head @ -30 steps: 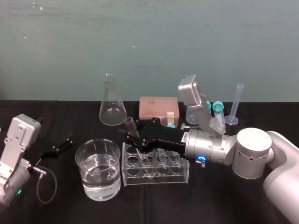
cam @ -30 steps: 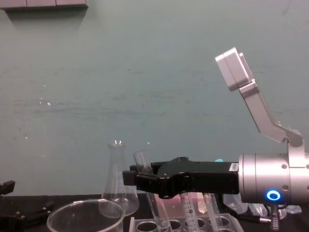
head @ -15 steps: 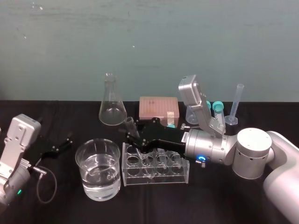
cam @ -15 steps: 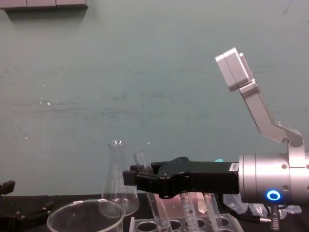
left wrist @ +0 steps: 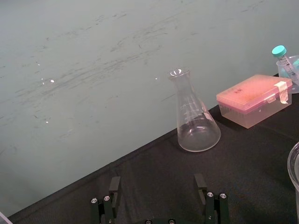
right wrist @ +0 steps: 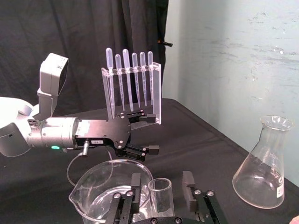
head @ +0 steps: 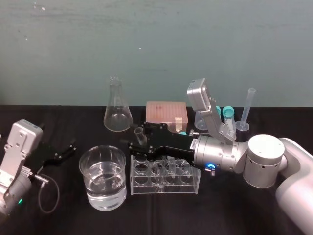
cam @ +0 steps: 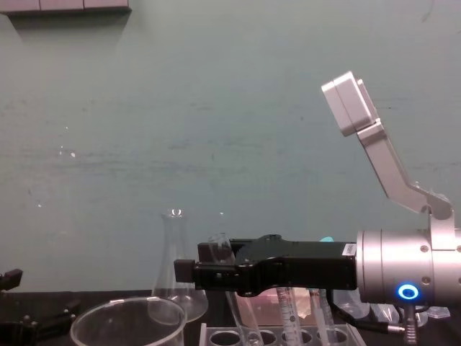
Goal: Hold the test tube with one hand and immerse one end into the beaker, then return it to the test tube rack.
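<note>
The right gripper (right wrist: 161, 185) is bracketing the test tube (cam: 220, 241) near its top, fingers apart and not touching it, while the tube is standing near-upright in the rack (head: 166, 178), at its left end, with the beaker (head: 105, 198) just left and the left gripper (left wrist: 157, 183), fingers apart, parked farther left.

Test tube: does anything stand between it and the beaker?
Nothing visible does. The test tube stands at the left end of the test tube rack, between the fingers of the right gripper; the beaker sits just left, the gap bare. The left gripper rests farther left.
</note>
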